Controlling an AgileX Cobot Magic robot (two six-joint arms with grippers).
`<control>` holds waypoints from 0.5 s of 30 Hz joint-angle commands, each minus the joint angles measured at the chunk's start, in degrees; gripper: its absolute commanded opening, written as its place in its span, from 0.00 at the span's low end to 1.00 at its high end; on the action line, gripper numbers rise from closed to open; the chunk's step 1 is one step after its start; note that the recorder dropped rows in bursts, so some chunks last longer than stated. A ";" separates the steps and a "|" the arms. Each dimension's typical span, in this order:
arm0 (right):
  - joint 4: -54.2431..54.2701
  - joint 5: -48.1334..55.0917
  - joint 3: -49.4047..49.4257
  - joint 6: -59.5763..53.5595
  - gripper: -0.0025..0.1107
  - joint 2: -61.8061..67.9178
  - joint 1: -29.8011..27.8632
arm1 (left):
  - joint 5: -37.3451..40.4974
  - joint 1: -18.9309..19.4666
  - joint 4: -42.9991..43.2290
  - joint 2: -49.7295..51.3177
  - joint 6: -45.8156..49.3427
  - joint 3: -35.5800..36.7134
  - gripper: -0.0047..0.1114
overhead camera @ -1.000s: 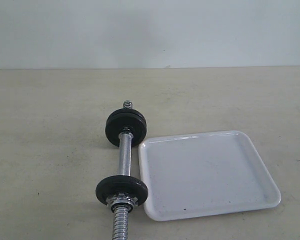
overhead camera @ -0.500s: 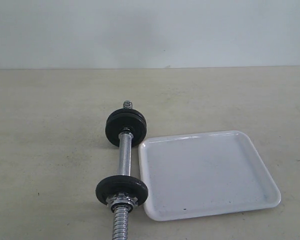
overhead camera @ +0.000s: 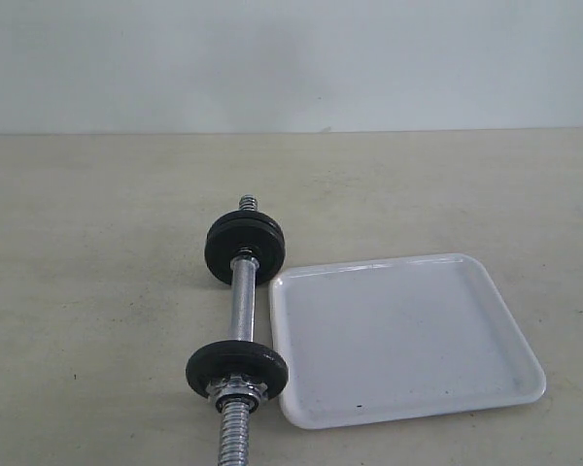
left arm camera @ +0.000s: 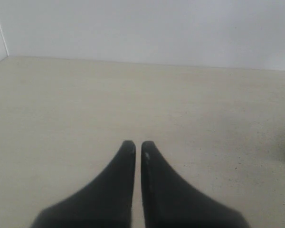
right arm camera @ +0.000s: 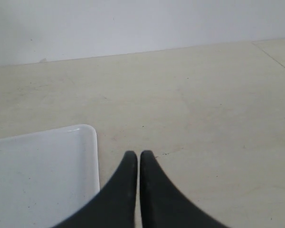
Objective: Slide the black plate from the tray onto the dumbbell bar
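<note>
Your black plate [overhead camera: 253, 222] is no longer in the tray [overhead camera: 408, 408]. Every black disc in the exterior view sits on the dumbbell bar [overhead camera: 241, 309]. My read is that it is the outer disc of the pair [overhead camera: 245, 254] at the far end. That end shows bare thread beyond the discs and no nut outside them. The single disc [overhead camera: 237, 367] at the near end has a collar nut [overhead camera: 237, 391] outside it. (I cannot be sure which disc is which, since all three look alike.)

The bar lies flat on the table [overhead camera: 97, 291], just beside the left rim of the tray and running from the near edge of the view away from it. The tray holds nothing but a few dark specks.

Both arms are out of the exterior view. In its wrist view the left gripper [left arm camera: 138, 145] has its jaws pressed together and empty over bare table. The right gripper [right arm camera: 135, 154] is likewise clenched on nothing, near a corner of the tray.

So the sliding step looks done. As far as these views show, the plate is on the bar and nothing is in hand. You may want to check that the far discs sit snug against each other.
</note>
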 commanded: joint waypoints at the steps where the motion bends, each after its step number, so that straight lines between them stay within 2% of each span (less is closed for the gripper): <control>1: -0.16 -0.54 -0.05 0.16 0.02 -0.25 -0.20 | -0.20 0.18 -0.46 -0.14 0.17 0.23 0.08; 15: -0.16 -0.18 -0.05 0.16 0.02 -0.25 -0.20 | -0.20 0.18 -0.46 -0.14 0.17 0.23 0.08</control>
